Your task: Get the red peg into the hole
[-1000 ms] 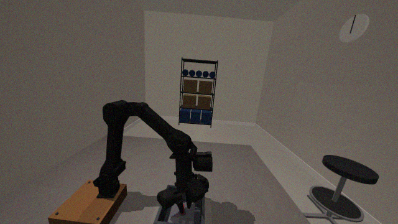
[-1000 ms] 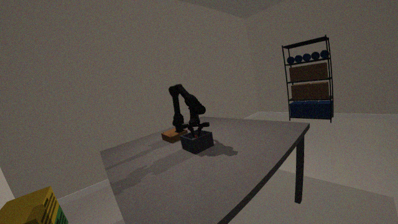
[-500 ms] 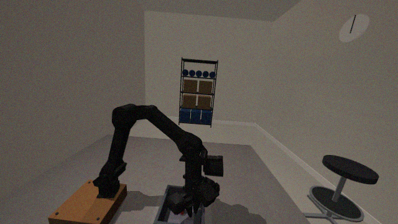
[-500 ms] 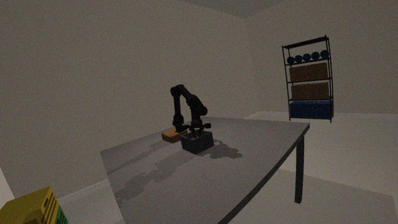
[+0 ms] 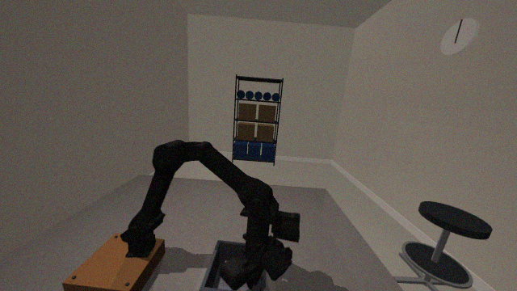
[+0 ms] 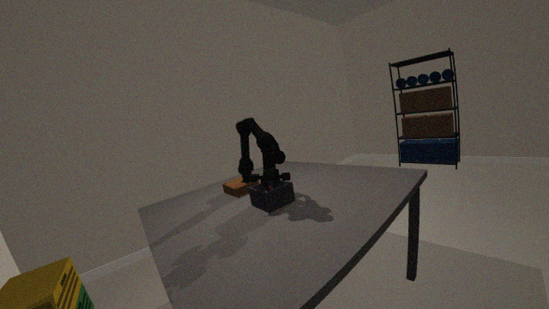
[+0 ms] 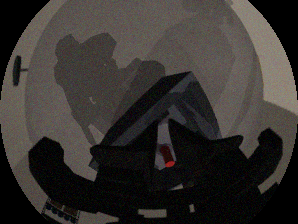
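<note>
While the hand (image 5: 252, 279) (image 6: 269, 182) (image 7: 164, 123) is kinda parked at the box (image 5: 210, 268) (image 6: 272, 201) (image 7: 137, 116), inside the tabletop (image 5: 307, 214) (image 6: 279, 249) (image 7: 150, 30) edges, it's nearly closed. Whether the red peg (image 6: 270, 188) (image 7: 167, 156) is gripped can't be told.

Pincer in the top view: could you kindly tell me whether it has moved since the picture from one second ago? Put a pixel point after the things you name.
Yes, the pincer (image 5: 254, 279) (image 6: 270, 189) (image 7: 164, 125) has moved to the right in the top view, farther from the orange block (image 5: 105, 267) (image 6: 236, 187).
</note>
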You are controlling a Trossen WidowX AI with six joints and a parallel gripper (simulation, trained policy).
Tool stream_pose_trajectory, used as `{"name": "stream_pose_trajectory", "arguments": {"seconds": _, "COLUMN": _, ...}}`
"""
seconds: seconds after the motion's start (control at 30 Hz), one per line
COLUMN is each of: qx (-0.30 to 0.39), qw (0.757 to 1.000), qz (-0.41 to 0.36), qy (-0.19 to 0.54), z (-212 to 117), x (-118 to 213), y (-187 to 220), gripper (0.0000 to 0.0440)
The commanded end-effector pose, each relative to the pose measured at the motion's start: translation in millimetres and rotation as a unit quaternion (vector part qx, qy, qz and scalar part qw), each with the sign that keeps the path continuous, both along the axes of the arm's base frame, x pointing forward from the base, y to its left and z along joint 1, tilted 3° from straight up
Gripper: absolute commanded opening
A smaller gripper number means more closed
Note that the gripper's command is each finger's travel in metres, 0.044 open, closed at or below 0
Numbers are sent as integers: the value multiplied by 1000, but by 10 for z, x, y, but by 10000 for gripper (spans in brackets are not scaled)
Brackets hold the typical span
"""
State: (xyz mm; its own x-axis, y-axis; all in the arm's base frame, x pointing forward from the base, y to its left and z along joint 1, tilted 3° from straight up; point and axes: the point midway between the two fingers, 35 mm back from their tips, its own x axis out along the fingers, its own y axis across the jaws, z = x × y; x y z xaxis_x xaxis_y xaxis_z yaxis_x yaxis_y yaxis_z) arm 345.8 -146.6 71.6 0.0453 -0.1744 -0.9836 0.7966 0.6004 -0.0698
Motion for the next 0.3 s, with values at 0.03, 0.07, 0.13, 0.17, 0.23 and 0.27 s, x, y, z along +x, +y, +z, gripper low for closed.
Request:
{"name": "stream_pose_trajectory", "arguments": {"seconds": 0.03, "qx": -2, "qw": 1000, "qz": -1, "qy": -6, "z": -3, "x": 76, "y": -121, "gripper": 65}}
{"name": "stream_pose_trajectory", "arguments": {"seconds": 0.07, "qx": -1, "qw": 1000, "qz": -1, "qy": -5, "z": -5, "x": 78, "y": -139, "gripper": 64}}
{"name": "stream_pose_trajectory", "arguments": {"seconds": 0.13, "qx": 1, "qw": 1000, "qz": -1, "qy": -1, "z": -18, "x": 71, "y": -173, "gripper": 63}}
{"name": "stream_pose_trajectory", "arguments": {"seconds": 0.17, "qx": 1, "qw": 1000, "qz": -2, "qy": 0, "z": -20, "x": 73, "y": -191, "gripper": 63}}
{"name": "stream_pose_trajectory", "arguments": {"seconds": 0.23, "qx": 3, "qw": 1000, "qz": -2, "qy": 1, "z": -27, "x": 75, "y": -226, "gripper": 62}}
{"name": "stream_pose_trajectory", "arguments": {"seconds": 0.27, "qx": 4, "qw": 1000, "qz": -3, "qy": 1, "z": -31, "x": 75, "y": -242, "gripper": 62}}
